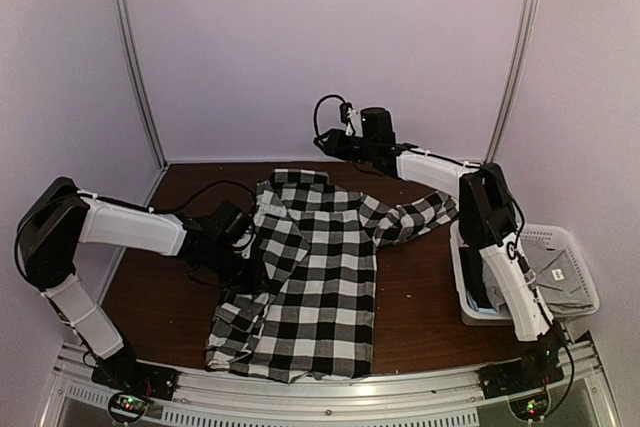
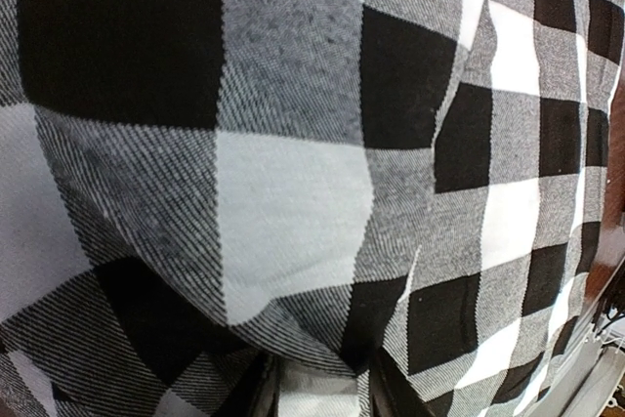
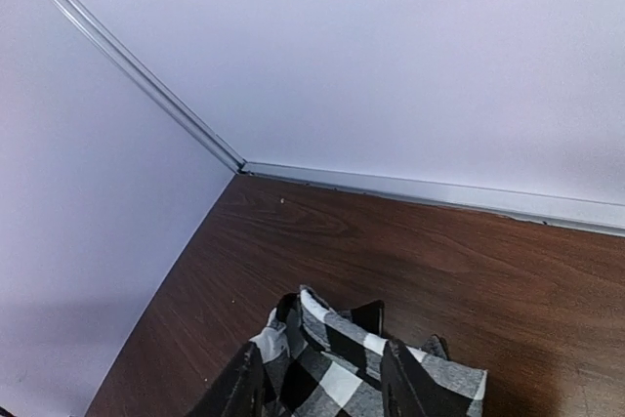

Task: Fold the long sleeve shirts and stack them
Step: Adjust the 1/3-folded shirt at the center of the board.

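Note:
The black-and-white checked shirt [image 1: 320, 277] lies spread on the brown table [image 1: 420, 297], collar toward the back and one sleeve [image 1: 415, 215] reaching right under my right arm. My left gripper [image 1: 243, 232] is shut on the shirt's left edge; in the left wrist view the checked cloth [image 2: 293, 192] fills the frame and bunches between the fingers of the gripper [image 2: 319, 390]. My right gripper [image 1: 338, 145] is near the back wall, open and empty above the table [image 3: 391, 251]. The grey shirt [image 1: 560, 269] lies in the basket.
A white lattice basket [image 1: 583, 247] stands at the table's right edge beside my right arm. Pale walls close off the back and both sides, with a metal strip [image 3: 439, 192] along the foot of the back wall. A metal rail [image 1: 330, 387] runs along the near edge.

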### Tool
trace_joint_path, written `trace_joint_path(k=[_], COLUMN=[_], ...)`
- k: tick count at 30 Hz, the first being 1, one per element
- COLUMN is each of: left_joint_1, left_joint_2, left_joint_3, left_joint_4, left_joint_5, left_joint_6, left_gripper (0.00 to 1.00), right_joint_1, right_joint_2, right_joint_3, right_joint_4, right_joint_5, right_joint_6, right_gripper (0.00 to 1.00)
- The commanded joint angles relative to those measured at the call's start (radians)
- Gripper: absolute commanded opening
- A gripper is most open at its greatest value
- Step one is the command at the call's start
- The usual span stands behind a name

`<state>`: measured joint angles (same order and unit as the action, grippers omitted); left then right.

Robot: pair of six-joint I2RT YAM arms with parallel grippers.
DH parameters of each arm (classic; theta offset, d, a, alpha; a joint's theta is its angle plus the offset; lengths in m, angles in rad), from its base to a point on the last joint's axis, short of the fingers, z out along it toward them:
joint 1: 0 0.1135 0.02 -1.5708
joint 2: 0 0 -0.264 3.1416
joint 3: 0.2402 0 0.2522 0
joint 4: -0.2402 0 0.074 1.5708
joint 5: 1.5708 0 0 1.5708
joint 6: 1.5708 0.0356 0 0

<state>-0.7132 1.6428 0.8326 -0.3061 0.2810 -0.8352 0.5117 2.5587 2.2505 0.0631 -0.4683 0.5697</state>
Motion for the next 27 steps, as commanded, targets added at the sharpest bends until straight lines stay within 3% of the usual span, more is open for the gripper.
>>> trace_joint_path(k=[1, 5, 13, 27], left_joint_1=[0.0, 0.0, 0.001, 0.001], left_joint_2=[0.017, 0.02, 0.015, 0.051], left_joint_3=[0.036, 0.038, 0.034, 0.058], left_joint_4=[0.036, 0.036, 0.036, 0.05], left_joint_5=[0.018, 0.021, 0.019, 0.036], left_joint_6=[0.02, 0.021, 0.016, 0.009], left_gripper=[0.33, 0.33, 0.33, 0.33], right_joint_1=[0.071, 0.109, 0.109, -0.016], right_joint_2=[-0.016, 0.01, 0.156, 0.339], right_joint_3=[-0.04, -0.05, 0.072, 0.149], right_joint_4=[-0.034, -0.018, -0.006, 0.2], right_joint_5=[-0.053, -0.058, 0.023, 0.109], right_joint_6=[-0.024, 0.011, 0.121, 0.556], right_gripper=[0.36, 0.25, 0.14, 0.1])
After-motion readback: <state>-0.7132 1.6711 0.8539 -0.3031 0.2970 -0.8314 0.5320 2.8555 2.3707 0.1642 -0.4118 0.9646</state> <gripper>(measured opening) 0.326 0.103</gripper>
